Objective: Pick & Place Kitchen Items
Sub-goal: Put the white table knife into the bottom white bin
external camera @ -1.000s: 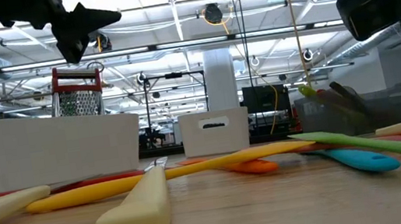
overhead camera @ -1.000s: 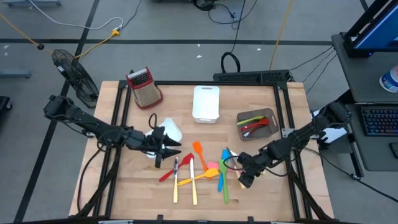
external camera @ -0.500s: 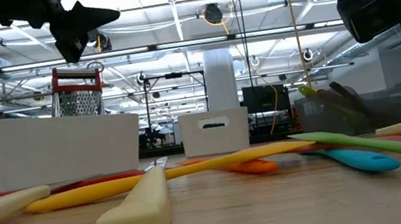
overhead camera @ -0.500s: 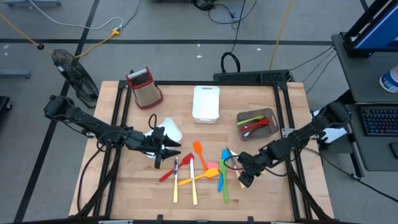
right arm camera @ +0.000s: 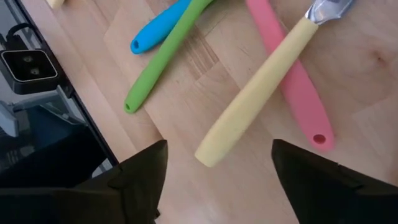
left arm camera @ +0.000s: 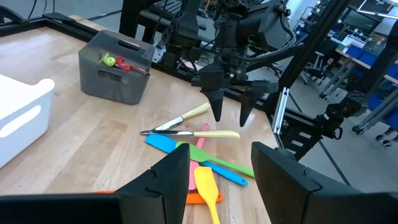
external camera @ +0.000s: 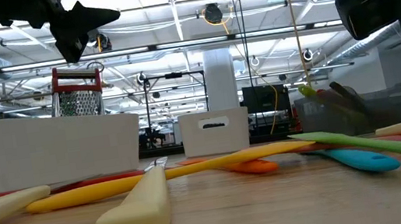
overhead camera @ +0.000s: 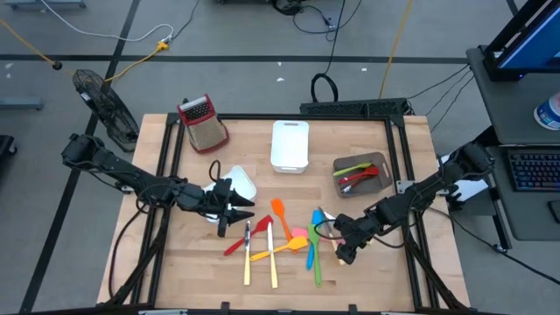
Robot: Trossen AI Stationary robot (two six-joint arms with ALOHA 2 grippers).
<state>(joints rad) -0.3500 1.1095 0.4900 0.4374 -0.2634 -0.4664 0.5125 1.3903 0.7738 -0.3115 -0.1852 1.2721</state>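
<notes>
Hovering above the utensil cluster at the front of the table, the right gripper (overhead camera: 337,242) stands with its fingers spread wide and nothing between them; the right wrist view shows bare wood and loose utensils in the gap. Directly below it in that view lie a cream-handled utensil (right arm camera: 258,99), a pink utensil (right arm camera: 289,81) crossing beneath it, a green handle (right arm camera: 165,59) and a blue handle (right arm camera: 158,28) just beside the green one.

The left gripper (overhead camera: 238,213) hangs over the left edge of the same cluster, near a white bin (overhead camera: 240,184). Its fingers are parted (seen clearly in the left wrist view) and grip nothing.

The kitchen items (overhead camera: 280,238) lie scattered on the wooden table (overhead camera: 385,280) between the two grippers: an orange spatula (overhead camera: 280,212), a red utensil (overhead camera: 236,243), a yellow utensil (overhead camera: 271,252), cream-handled pieces, a pink piece, and the blue and green ones nearest the right gripper. Several overlap one another.

A grey bin (overhead camera: 362,174) at the right rear holds green and red utensils. A white rectangular bin (overhead camera: 290,144) sits at centre rear. A metal box grater (overhead camera: 203,122) with a red top stands at the left rear corner.
</notes>
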